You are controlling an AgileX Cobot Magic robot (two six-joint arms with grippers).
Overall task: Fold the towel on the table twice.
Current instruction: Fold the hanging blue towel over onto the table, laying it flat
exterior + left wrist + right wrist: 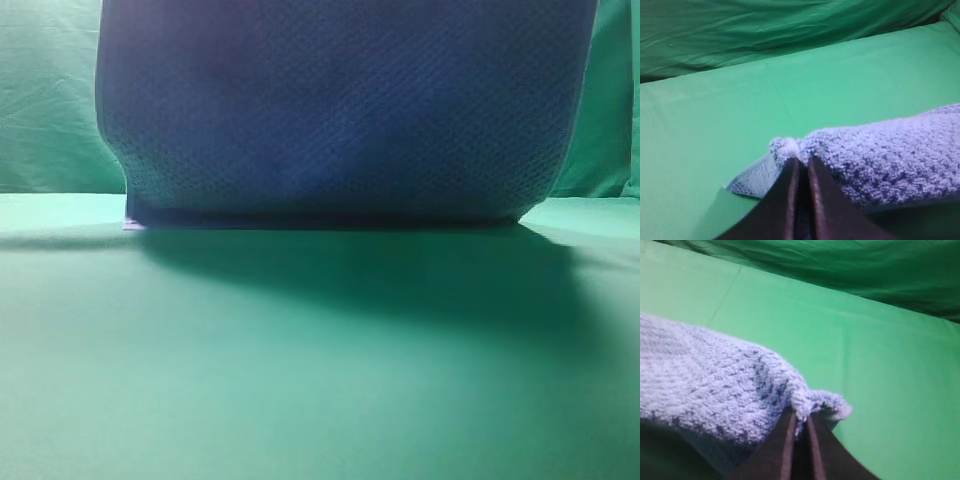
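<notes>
The blue-grey towel (340,110) hangs lifted in front of the exterior high camera, filling the upper picture; its bottom edge touches the green table (320,360) and throws a shadow forward. Neither gripper shows in that view. In the left wrist view my left gripper (801,162) is shut on a bunched corner of the towel (880,160), which stretches off to the right. In the right wrist view my right gripper (801,416) is shut on the other corner of the towel (715,385), which stretches off to the left. Both corners are held above the table.
A wrinkled green backdrop cloth (50,90) hangs behind the table; it also runs along the top of the left wrist view (765,30) and the right wrist view (865,270). Bare green table surface (715,130) lies under both grippers.
</notes>
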